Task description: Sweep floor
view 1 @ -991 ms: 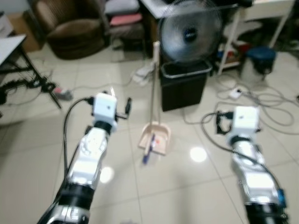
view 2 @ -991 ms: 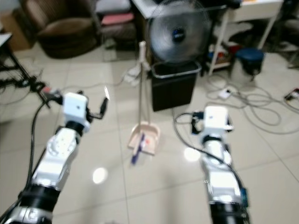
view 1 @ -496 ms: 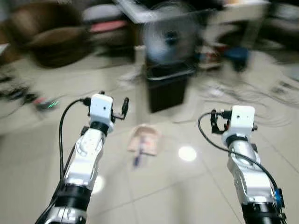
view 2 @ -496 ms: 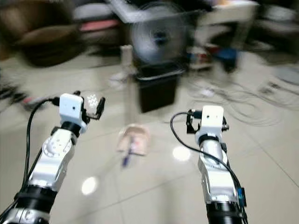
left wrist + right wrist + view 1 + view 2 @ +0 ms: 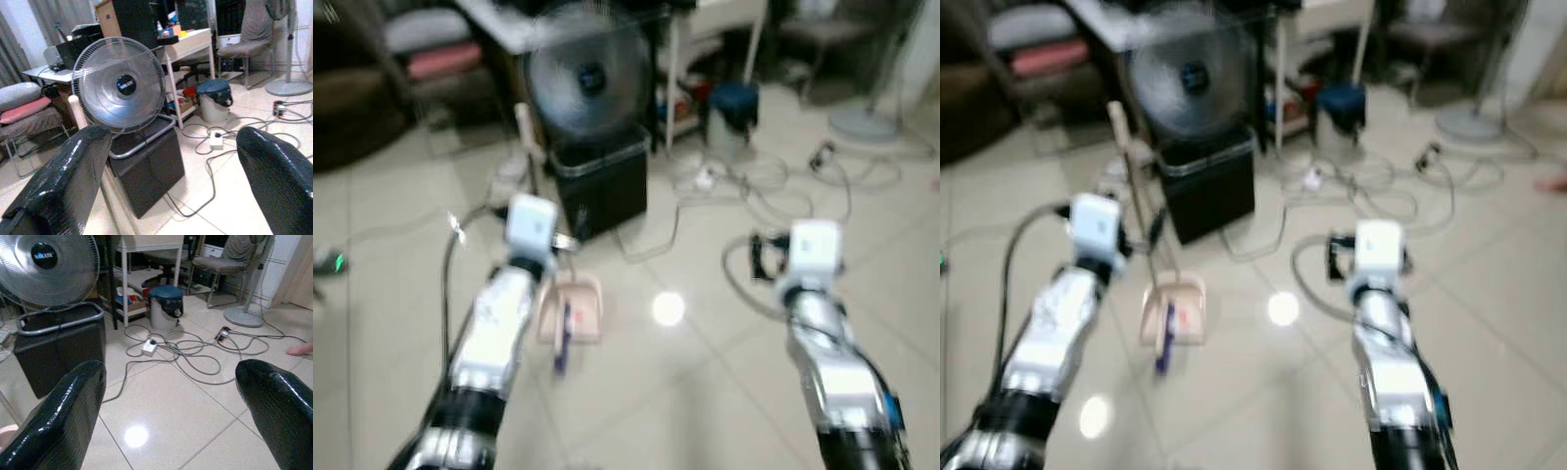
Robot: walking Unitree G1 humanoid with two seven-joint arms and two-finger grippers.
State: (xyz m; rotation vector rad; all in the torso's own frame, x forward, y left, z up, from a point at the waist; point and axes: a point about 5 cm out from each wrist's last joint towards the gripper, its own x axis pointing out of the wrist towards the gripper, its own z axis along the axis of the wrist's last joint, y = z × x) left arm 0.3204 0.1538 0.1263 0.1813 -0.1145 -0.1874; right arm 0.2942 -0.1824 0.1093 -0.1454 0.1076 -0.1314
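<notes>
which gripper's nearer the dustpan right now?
Left. The left gripper hangs high up, short of the dustpan and its upright handle. The right gripper is well off to the dustpan's right, over bare tile.

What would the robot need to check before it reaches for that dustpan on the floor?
1. Left gripper open and empty: ok; its fingers stand wide apart with nothing between them.
2. Right gripper open and empty: ok.
3. Dustpan located: ok; it lies on the tiles ahead of the left arm, long handle rising from it, something blue at its mouth.
4. Handle within reach: cannot tell; the head views are blurred.
5. Path clear: not ok; a black bin with a fan stands just behind the dustpan, and cables trail across the floor to the right.
6. Camera steady: not ok; the head views are smeared.
</notes>
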